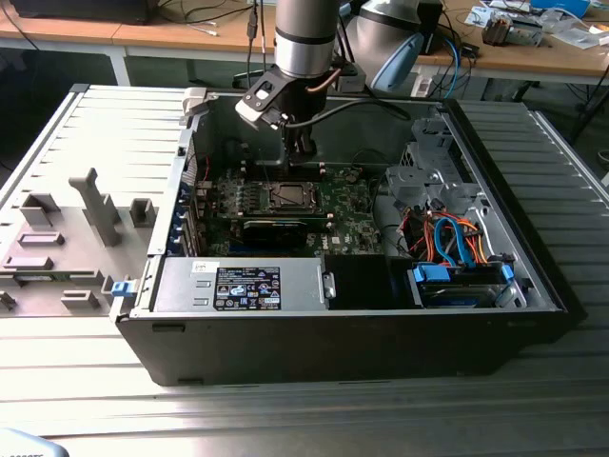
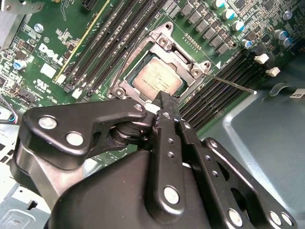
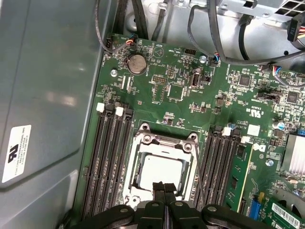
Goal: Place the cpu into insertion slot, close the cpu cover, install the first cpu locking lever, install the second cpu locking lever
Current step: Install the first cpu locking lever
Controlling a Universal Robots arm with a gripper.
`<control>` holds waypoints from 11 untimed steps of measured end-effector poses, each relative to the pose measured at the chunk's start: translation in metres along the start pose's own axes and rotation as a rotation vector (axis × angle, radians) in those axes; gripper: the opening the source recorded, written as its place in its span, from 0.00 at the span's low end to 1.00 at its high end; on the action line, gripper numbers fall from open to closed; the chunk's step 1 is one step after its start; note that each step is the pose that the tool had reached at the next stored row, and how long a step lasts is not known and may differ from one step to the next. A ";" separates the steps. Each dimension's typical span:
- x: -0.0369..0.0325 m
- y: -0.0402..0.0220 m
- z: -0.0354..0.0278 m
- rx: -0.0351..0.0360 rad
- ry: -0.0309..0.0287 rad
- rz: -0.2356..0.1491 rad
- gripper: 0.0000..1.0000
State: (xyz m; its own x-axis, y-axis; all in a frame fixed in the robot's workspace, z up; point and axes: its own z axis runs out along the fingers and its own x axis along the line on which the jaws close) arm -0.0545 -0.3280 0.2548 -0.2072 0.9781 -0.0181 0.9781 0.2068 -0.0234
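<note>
Exterior view: high, angled down into the open computer case [image 1: 343, 343] on the ribbed metal table [image 1: 285, 409], mid-range, whole case in frame. First wrist view: close, near straight down on the motherboard [image 3: 190, 95], past the claw [image 3: 164, 187]. Second wrist view: closer, oblique, from behind the claw linkage. Both wrist views share the cpu [image 3: 162, 167] and the memory slots [image 3: 107, 157] beside it.

Ribbed grey metal tabletop [image 1: 95, 400] fills the foreground. Grey fixture blocks [image 1: 95, 205] stand on it toward the exterior view's left. Behind it is a wooden desk [image 1: 86, 33] on a white leg [image 1: 119, 65], strewn with cables [image 1: 205, 14]. Dark floor [image 1: 48, 76] beneath. Light even and soft.
</note>
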 end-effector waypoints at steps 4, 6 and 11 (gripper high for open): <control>0.0000 0.0000 0.0000 -0.0003 -0.0003 -0.015 0.11; 0.0000 0.0000 0.0000 -0.0004 -0.0005 -0.023 0.11; 0.0000 0.0000 0.0000 -0.0007 -0.0009 -0.039 0.11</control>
State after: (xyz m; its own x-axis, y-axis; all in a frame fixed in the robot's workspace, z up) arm -0.0545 -0.3280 0.2548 -0.2454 0.9692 -0.0181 0.9692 0.2450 -0.0234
